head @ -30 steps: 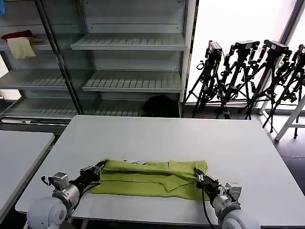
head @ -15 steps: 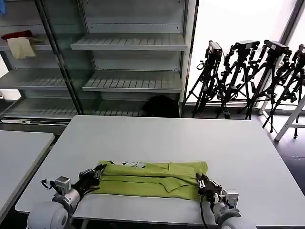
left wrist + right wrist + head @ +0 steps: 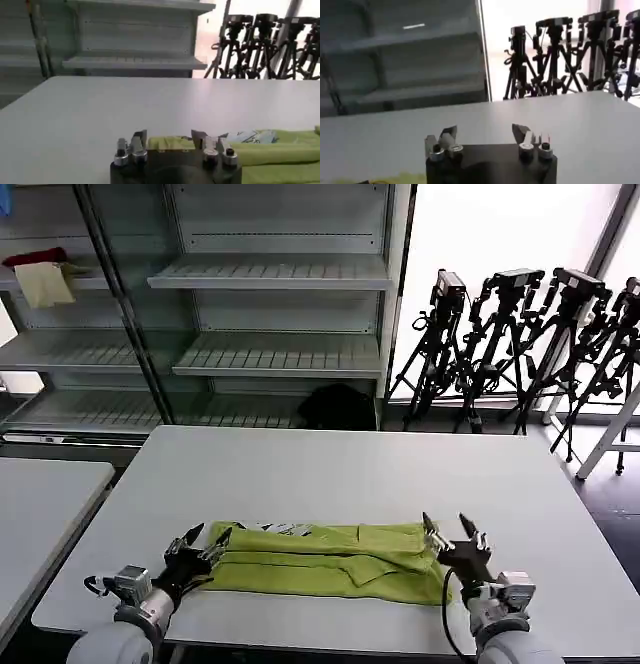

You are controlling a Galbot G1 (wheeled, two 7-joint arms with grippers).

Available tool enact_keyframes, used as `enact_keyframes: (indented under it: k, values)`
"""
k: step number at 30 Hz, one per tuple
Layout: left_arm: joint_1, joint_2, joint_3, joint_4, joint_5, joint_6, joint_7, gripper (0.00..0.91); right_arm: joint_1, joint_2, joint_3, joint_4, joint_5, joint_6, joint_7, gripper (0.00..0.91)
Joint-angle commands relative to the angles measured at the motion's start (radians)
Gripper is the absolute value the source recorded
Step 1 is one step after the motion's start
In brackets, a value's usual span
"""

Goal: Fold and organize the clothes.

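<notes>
head: folded T-shirt (image 3: 320,559) lay on tabletop (image 3: 350,474) near front edge; left end effector (image 3: 197,542) and right end effector (image 3: 452,534) spread open at its ends | left wrist: fingers apart before shirt | right wrist: fingers apart above tabletop

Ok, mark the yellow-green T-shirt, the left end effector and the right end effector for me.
yellow-green T-shirt (image 3: 320,562): head view, middle of the folded fabric.
left end effector (image 3: 205,536): head view, midway between its open fingertips, at the shirt's left end.
right end effector (image 3: 452,526): head view, midway between its open fingertips, above the shirt's right end.
</notes>
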State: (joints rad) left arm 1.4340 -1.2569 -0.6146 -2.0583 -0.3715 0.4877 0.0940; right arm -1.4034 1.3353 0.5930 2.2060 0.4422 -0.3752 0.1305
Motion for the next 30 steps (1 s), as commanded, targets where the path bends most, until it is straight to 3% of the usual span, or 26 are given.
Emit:
enact_keyframes:
  k: [1,5,6,7,8,11,30]
  values:
    - [0.064,-0.1,0.047,-0.009,0.048,-0.045,-0.178,0.907,0.111,0.015,0.094,0.02,0.119,0.093,-0.007,0.907]
    - [0.057,-0.108,0.054,0.012,0.052,-0.051,-0.187,0.887,0.116,0.014,0.091,0.014,0.106,0.085,-0.009,0.907]
    - [0.055,-0.108,0.054,0.014,0.051,-0.051,-0.188,0.796,0.116,0.014,0.09,0.013,0.103,0.085,-0.01,0.907]
    - [0.053,-0.107,0.054,0.018,0.052,-0.05,-0.187,0.494,0.116,0.015,0.09,0.011,0.098,0.084,-0.01,0.907]
    - [0.053,-0.107,0.054,0.018,0.05,-0.048,-0.186,0.262,0.116,0.015,0.09,0.01,0.097,0.083,-0.01,0.907]
    - [0.058,-0.105,0.055,0.018,0.05,-0.045,-0.171,0.03,0.118,0.014,0.091,0.006,0.094,0.08,-0.007,0.907]
    - [0.034,-0.108,0.068,0.038,0.135,-0.087,-0.146,0.0,0.079,0.006,0.089,-0.051,0.013,0.013,-0.001,0.907]
